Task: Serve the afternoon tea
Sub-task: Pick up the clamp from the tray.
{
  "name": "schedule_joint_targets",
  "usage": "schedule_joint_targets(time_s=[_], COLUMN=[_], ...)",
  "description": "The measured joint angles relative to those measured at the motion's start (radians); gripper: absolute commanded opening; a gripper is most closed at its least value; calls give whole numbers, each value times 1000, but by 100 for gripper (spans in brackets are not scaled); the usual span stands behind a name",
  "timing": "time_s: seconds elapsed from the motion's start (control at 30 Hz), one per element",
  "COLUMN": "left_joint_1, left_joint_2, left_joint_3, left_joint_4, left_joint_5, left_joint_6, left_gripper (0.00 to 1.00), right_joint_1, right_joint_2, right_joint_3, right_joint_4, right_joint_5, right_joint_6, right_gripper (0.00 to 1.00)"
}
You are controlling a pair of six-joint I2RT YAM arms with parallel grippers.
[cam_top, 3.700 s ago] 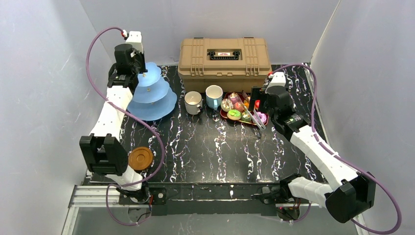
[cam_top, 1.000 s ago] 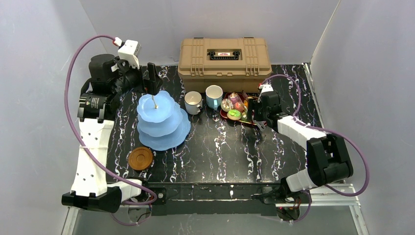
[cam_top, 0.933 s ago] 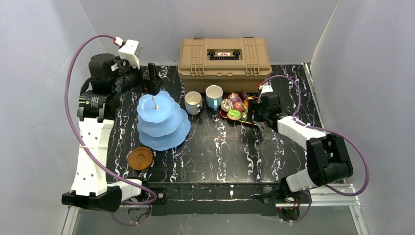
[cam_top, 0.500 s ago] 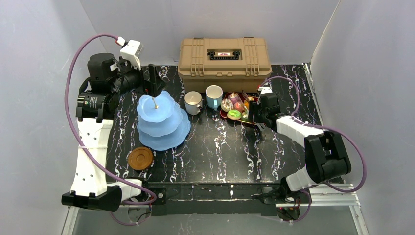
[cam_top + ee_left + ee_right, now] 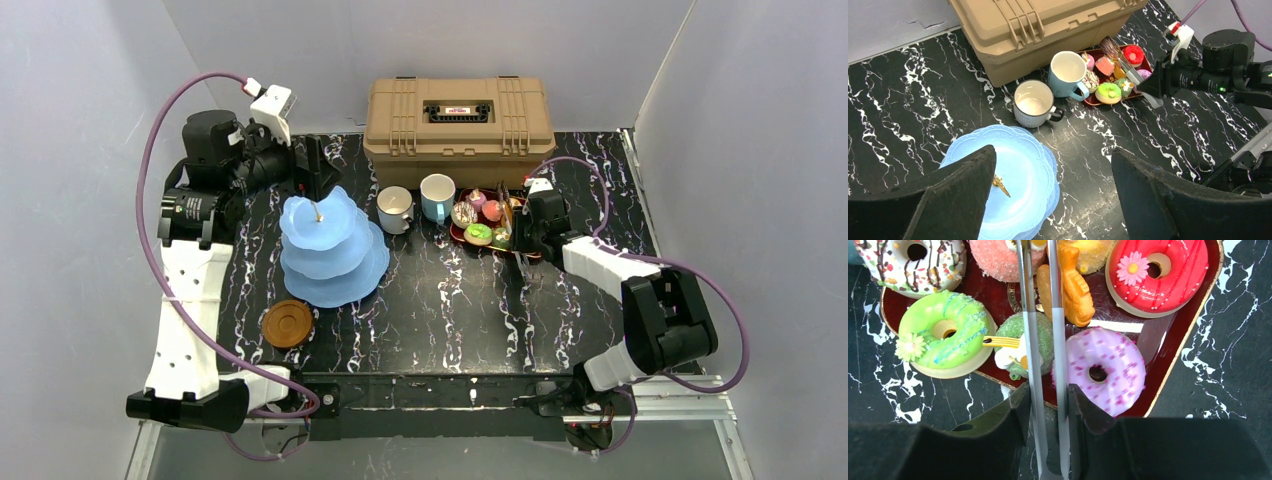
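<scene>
Right wrist view: the jaws of the right arm (image 5: 600, 262) now clench the two steel blades of the tongs (image 5: 1058, 365), where a second ago they stood wider around them. The tongs lie across the dark-red tray (image 5: 990, 292), just in front of the right half of the toolbox (image 5: 458, 115).

Top view: the cake stand (image 5: 330, 245), which sat in the corner left of the toolbox a few seconds ago, now stands forward and left of it. The jaws of the left arm (image 5: 190, 280) hang released above its top tier, holding nothing. So the stand looks placed, and loading it with treats seems next.

Counted:
- one three-tier stand, its tiers bare
- two mugs, a white mug (image 5: 395, 210) and a light-blue mug (image 5: 437, 197), side by side in front of the toolbox
- one brown saucer (image 5: 287, 324), well forward and left of the toolbox
- about eight toy treats (image 5: 1100, 370) on the tray, four of them donuts
- one pair of tongs
</scene>
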Motion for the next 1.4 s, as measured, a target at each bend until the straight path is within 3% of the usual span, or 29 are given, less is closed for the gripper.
schedule_joint_targets(time_s=[0.23, 0.7, 0.93, 1.03, 1.17, 1.4], left_joint_1=[0, 0, -30, -92, -256, -568], left_joint_2=[-1, -6, -58, -102, -179, -190], left_joint_3=[-17, -37, -168, -262, -396, -565], left_joint_4=[0, 3, 26, 56, 116, 353], left_joint_5=[22, 49, 137, 167, 167, 50], left_joint_6=[14, 35, 144, 253, 459, 772], left_gripper=[83, 84, 87, 87, 87, 87], right_joint_1=[37, 79, 89, 89, 89, 89], right_joint_2=[-30, -196, -246, -263, -294, -373], right_joint_3=[3, 105, 140, 163, 214, 272], right_joint_4=[-40, -231, -357, -404, -464, -539], right_joint_5=[26, 65, 36, 18, -21, -104], right_joint_6=[-3, -7, -6, -6, -2, 26], right_gripper=[35, 21, 20, 19, 18, 16])
